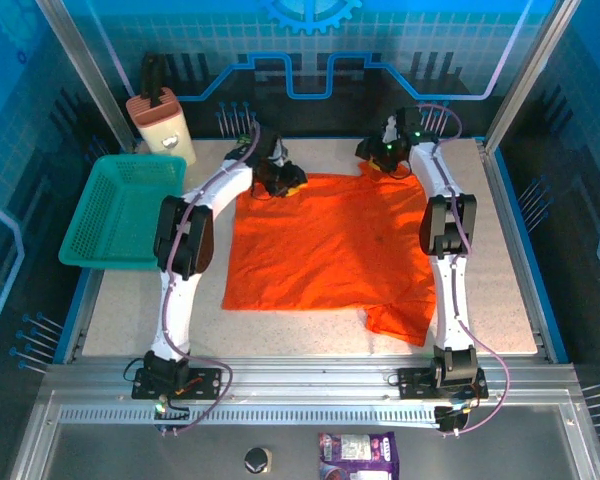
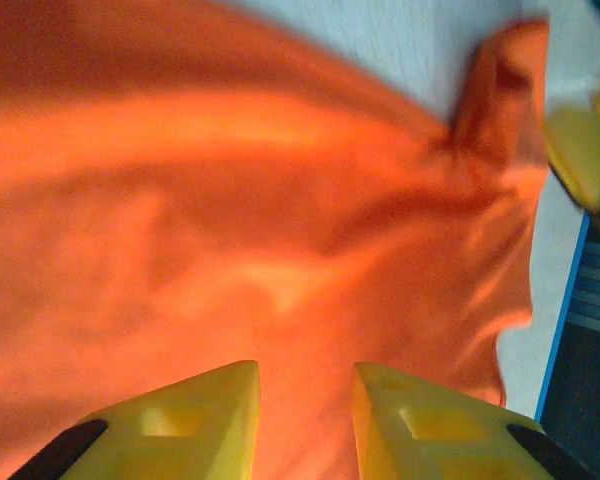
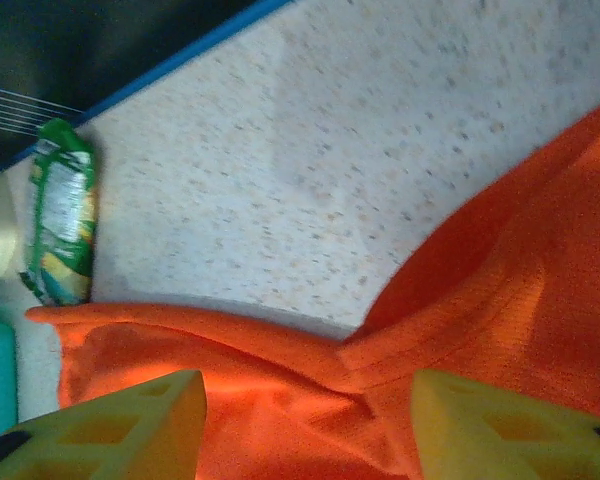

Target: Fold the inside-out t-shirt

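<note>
Inside-out t-shirt [image 1: 325, 240] lies spread flat on the table [image 1: 500, 280] in the top view. Its 2 far corners sit at the 2 grippers, and 1 sleeve crumples beside the right arm's base link. The left gripper [image 1: 280, 178] hovers over the corner nearest it, and its fingertips are too small and dark to read from here. The right gripper [image 1: 380, 155] covers the opposite far corner, hiding the cloth under it. A teal basket [image 1: 120, 210] sits outboard of the left arm.

In the left wrist view, the left gripper [image 2: 307, 370] has its jaws parted by a narrow gap, released, with nothing pinched. The inside-out t-shirt [image 2: 230, 200] spreads ahead of and under the fingers. A blurred yellow shape [image 2: 580, 150] is cut off at the right edge, and I cannot tell what it is.

In the right wrist view, the right gripper [image 3: 308, 375] stands wide apart, released. A seamed edge of the t-shirt [image 3: 540, 260] runs between and ahead of the fingers. The finger bases are cut off below. Beyond the cloth lie bare speckled table [image 3: 330, 130] and a green packet [image 3: 60, 210], its print unreadable.
</note>
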Controlling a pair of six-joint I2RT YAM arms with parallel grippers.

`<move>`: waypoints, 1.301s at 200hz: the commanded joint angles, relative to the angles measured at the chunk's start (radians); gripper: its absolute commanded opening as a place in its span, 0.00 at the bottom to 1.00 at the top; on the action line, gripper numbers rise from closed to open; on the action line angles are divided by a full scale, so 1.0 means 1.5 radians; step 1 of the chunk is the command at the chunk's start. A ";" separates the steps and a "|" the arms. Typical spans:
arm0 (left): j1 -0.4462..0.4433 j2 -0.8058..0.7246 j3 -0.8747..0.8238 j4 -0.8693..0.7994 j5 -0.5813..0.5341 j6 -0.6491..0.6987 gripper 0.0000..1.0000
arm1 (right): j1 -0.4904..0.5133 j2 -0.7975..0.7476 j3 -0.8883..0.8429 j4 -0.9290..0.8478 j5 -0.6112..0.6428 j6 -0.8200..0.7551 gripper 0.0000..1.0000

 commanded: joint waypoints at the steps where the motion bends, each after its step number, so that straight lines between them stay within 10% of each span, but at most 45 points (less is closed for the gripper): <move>1: -0.041 -0.051 -0.079 -0.015 0.019 0.012 0.31 | 0.005 0.037 0.023 0.027 -0.005 0.038 0.57; 152: -0.110 -0.149 -0.343 0.014 -0.002 0.010 0.31 | -0.003 0.115 0.027 0.242 0.025 0.143 0.66; 199: -0.104 -0.196 -0.306 0.012 -0.022 0.026 0.35 | -0.008 -0.063 -0.064 0.130 0.022 0.044 0.67; 260: -0.033 -0.326 -0.418 0.005 -0.049 0.058 0.35 | -0.031 -0.403 -0.480 0.045 0.026 -0.031 0.64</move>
